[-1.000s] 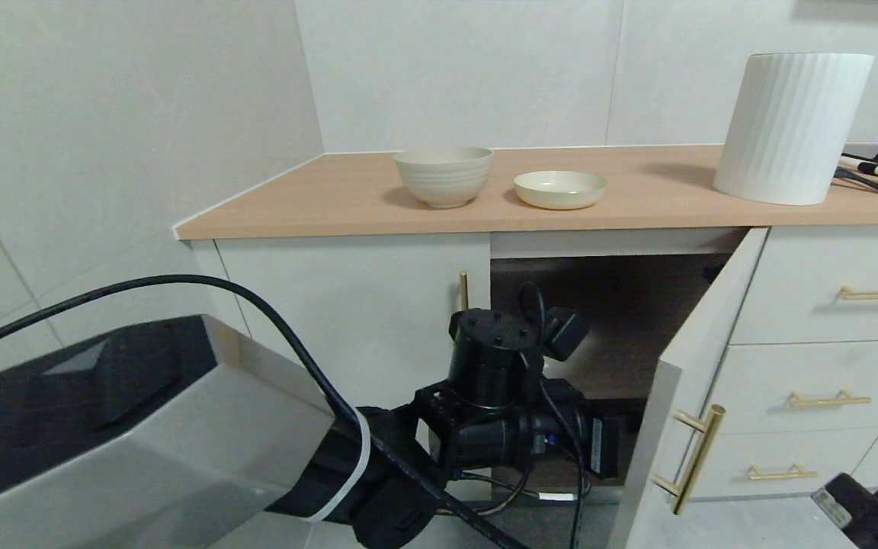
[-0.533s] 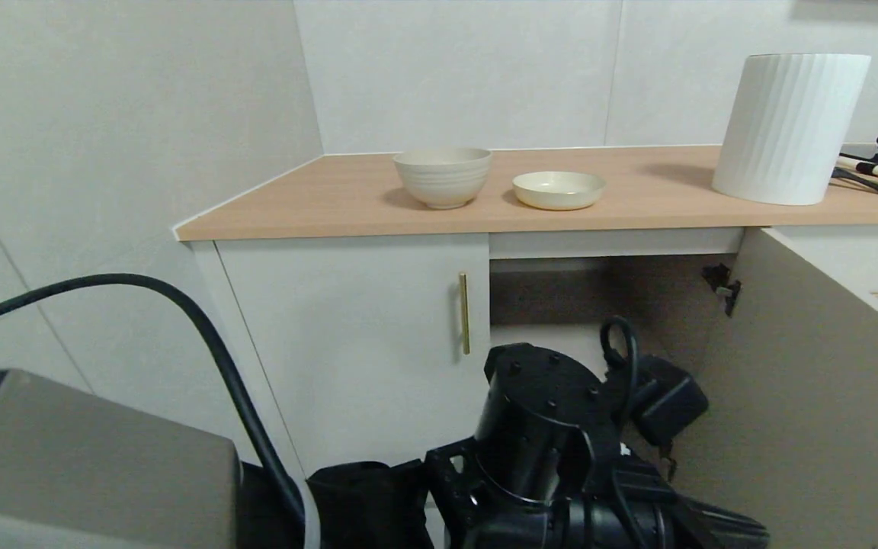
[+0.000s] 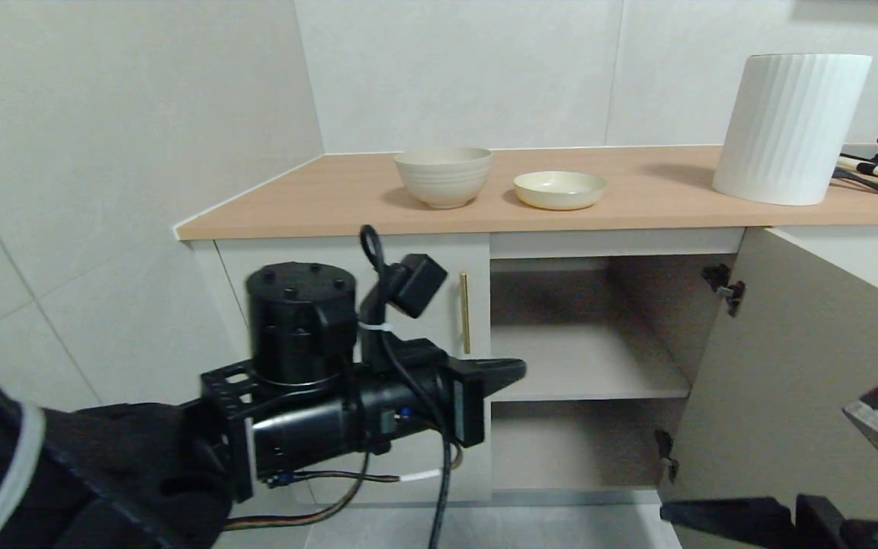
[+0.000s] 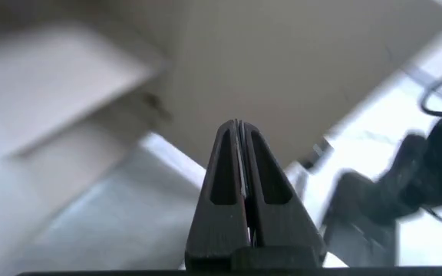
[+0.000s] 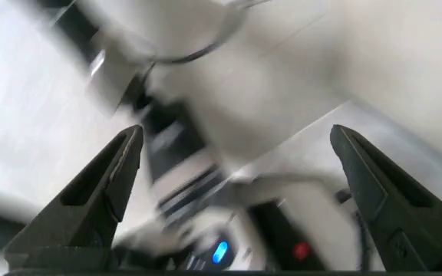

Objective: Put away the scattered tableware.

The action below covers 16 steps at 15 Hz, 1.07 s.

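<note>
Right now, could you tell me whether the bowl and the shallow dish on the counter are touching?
Apart. The head view shows a strip of bare countertop between the bowl and the shallow dish.

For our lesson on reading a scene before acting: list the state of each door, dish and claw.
Right cupboard door, open wide.
Left cupboard door, shut.
Bowl, upright on counter.
Plate, upright on counter, empty.
Left claw, shut, empty.
Right claw, open, empty.

No text legible anywhere, small white tag (image 3: 418,476) on a cable (image 3: 347,478) too small to read, bowl (image 3: 443,176), dish (image 3: 559,188) and ribbed white canister (image 3: 789,126) on the tabletop (image 3: 332,198) unmarked
</note>
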Motion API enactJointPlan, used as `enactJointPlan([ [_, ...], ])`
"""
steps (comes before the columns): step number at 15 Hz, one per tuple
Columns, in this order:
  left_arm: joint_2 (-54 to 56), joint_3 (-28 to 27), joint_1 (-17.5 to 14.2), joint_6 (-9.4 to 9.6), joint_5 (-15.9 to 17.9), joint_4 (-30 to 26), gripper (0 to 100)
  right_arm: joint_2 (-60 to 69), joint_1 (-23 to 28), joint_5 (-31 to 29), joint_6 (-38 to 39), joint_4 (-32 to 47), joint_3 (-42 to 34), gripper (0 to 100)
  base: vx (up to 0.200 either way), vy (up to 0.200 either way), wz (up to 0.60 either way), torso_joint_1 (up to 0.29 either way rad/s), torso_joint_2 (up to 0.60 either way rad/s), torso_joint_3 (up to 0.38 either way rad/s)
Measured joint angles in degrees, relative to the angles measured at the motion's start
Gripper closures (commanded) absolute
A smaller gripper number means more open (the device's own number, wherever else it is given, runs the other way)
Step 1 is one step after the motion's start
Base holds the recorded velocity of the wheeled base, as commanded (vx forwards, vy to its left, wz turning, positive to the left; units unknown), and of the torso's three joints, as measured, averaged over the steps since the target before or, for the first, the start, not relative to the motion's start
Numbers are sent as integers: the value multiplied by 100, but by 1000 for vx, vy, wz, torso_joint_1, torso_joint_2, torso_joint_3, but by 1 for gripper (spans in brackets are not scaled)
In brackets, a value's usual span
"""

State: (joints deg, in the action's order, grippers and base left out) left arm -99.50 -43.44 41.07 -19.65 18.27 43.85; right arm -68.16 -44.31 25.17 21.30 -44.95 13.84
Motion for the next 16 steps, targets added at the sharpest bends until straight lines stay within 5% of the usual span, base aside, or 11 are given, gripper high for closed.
enactJointPlan([
  [3,1000,592,-850,26,-44,-307,100,-397,612,-93,-146,1063,1279,0,0,0,0,0,0,0],
  [7,2343,472,-1621,99,-51,-2444,100,-1073,822,-2161,-883,2476,3156,0,0,0,0,0,0,0],
  [9,2855,124,-2057,107,-54,-3134,100,-1373,837,-2354,-1019,3074,3897,0,0,0,0,0,0,0],
  [10,3043,39,-2211,107,-54,-3213,0,-1436,844,-2378,-1035,3323,4107,0,0,0,0,0,0,0],
  [16,3406,-216,-2408,77,-32,-3215,0,-1276,859,-2361,-592,3622,4088,0,0,0,0,0,0,0],
])
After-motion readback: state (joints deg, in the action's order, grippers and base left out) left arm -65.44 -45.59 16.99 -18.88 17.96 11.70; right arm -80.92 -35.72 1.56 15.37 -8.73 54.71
